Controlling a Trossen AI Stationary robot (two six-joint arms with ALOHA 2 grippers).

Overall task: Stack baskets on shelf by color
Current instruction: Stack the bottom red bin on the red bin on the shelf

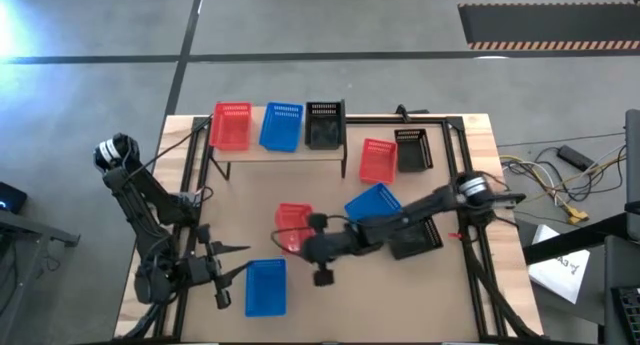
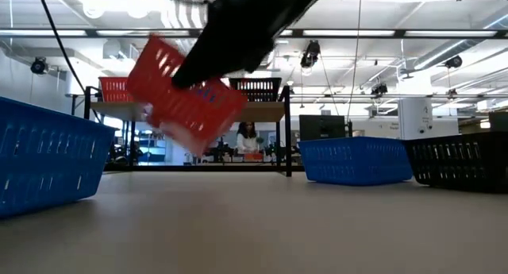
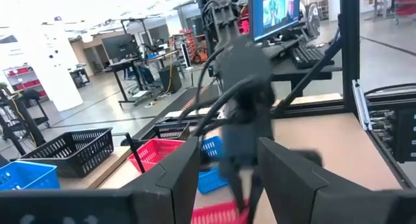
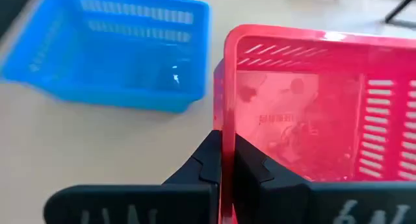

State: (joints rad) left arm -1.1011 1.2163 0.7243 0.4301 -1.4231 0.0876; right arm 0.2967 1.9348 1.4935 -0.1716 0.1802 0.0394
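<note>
Across the table from the shelf, a red basket is held tilted by the right claw, pinched on its wall, with the shelf's red basket lying beyond to the left.

In the low view the lifted red basket is smeared by motion, and the dark right arm above it runs off the top edge, so the right pincer gripping it cannot be made out there. The near blue basket is cut by the left edge. In the left wrist view, the right arm is blurred.
</note>
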